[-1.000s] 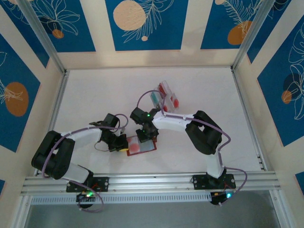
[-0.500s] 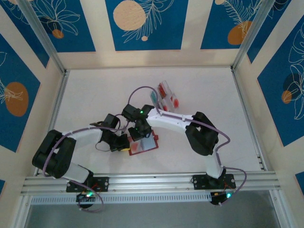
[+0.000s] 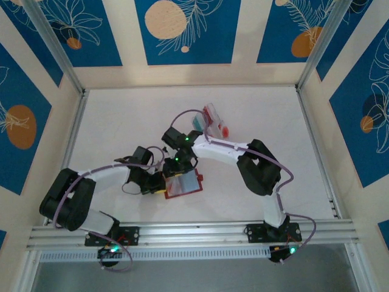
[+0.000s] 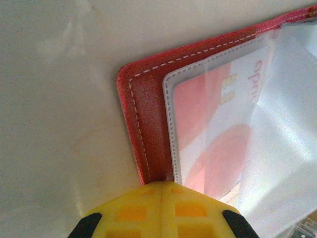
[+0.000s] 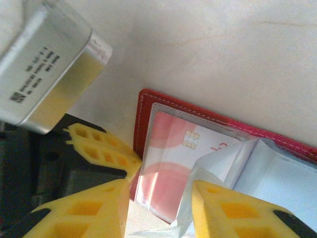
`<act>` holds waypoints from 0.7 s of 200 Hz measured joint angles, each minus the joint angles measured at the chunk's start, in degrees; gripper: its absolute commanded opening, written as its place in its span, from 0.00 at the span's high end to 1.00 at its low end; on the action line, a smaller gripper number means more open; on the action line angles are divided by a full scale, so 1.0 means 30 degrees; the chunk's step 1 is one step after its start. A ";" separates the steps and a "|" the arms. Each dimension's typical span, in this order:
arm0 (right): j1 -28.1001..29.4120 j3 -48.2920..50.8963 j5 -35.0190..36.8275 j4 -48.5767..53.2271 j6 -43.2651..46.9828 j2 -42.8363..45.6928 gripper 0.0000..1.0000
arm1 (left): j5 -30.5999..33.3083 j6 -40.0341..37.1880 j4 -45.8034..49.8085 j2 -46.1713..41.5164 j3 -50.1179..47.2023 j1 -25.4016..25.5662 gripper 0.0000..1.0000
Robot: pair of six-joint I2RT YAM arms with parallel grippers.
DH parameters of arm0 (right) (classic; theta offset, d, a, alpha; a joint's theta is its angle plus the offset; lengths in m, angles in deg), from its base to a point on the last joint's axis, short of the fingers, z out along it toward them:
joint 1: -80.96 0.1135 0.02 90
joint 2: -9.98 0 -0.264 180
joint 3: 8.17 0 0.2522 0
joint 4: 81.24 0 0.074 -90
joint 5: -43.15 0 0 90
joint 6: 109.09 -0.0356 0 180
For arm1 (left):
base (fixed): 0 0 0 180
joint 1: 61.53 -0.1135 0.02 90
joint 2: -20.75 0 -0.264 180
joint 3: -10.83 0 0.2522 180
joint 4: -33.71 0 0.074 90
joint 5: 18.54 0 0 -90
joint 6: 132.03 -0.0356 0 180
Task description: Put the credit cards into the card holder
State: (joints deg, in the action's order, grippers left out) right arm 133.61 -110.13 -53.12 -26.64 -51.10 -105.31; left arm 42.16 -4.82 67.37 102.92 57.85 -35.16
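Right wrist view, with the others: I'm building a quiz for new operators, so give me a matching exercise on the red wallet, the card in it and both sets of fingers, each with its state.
1. red leather-look card holder
2. pink-and-white chip card
3. left fingers
4. right fingers

A. apart
B. inside a clear pocket
C. lying open on the white table
D. shut on the card holder's edge

Pairs: 1-C, 2-B, 3-D, 4-A.
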 measured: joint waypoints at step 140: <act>-0.1020 0.3147 0.1260 0.0860 -0.0736 0.4641 0.70 | 0.0568 0.0539 0.0678 -0.1960 -0.0007 -0.0641 0.98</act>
State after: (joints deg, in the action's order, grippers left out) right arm 130.55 -100.69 -49.34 -24.06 -53.31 -91.39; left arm 43.86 -3.20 69.40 97.04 57.83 -37.08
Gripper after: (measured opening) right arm 0.278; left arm 0.040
